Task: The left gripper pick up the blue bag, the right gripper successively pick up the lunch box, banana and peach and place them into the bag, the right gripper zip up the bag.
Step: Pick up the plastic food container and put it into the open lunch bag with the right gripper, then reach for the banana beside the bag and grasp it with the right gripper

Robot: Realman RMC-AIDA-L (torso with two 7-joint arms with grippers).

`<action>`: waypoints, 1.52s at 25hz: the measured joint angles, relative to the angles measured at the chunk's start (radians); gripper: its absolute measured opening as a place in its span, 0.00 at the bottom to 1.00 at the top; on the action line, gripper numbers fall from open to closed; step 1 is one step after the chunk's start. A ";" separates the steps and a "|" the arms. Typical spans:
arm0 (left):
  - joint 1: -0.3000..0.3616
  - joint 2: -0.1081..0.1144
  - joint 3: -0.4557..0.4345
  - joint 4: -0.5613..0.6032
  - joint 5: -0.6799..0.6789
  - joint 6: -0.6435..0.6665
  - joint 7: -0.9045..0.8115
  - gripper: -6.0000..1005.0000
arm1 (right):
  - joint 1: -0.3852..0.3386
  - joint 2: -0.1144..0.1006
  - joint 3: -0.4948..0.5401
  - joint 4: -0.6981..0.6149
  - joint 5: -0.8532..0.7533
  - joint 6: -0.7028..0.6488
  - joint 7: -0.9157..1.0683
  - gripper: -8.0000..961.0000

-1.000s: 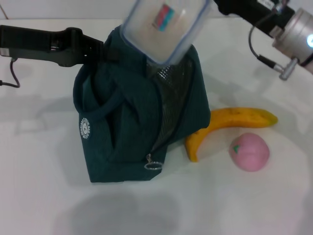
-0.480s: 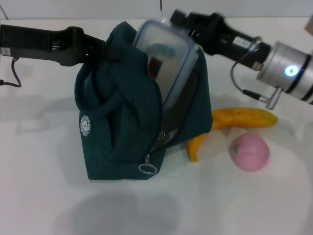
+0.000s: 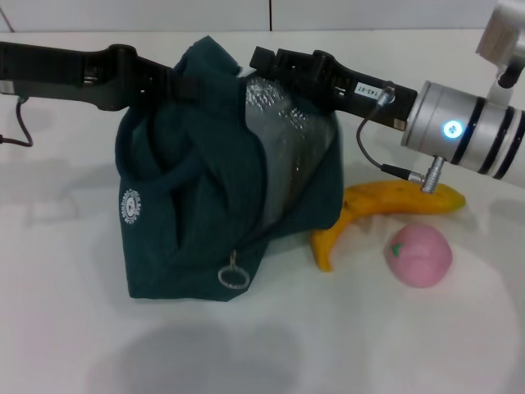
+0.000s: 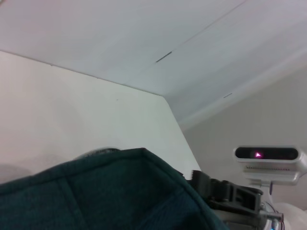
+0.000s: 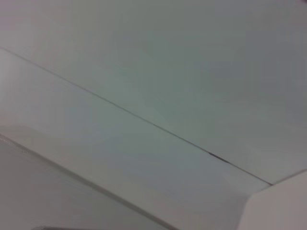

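Observation:
The blue bag (image 3: 197,222) stands upright on the white table, its mouth open and silver lining (image 3: 283,156) showing. My left gripper (image 3: 182,85) reaches in from the left and is shut on the bag's top edge; the bag's fabric (image 4: 96,191) fills the bottom left of the left wrist view. My right gripper (image 3: 264,61) comes from the right and sits at the top of the bag's open mouth. The lunch box is hidden inside the bag. The banana (image 3: 398,201) lies just right of the bag. The peach (image 3: 420,253) rests in front of the banana.
The zip's metal ring pull (image 3: 233,277) hangs at the bag's lower front. A black cable (image 3: 15,123) hangs from the left arm at the far left. The right arm's silver cuff (image 3: 463,127) hangs above the banana.
The lunch box went from above the bag, tilted into its mouth, down out of sight inside. My right gripper lowered to the bag's mouth. The bag shifted slightly left.

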 joint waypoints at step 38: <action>0.032 0.008 -0.005 0.000 -0.039 0.012 0.032 0.05 | 0.150 -0.127 0.626 -0.532 -1.966 -0.415 0.111 0.86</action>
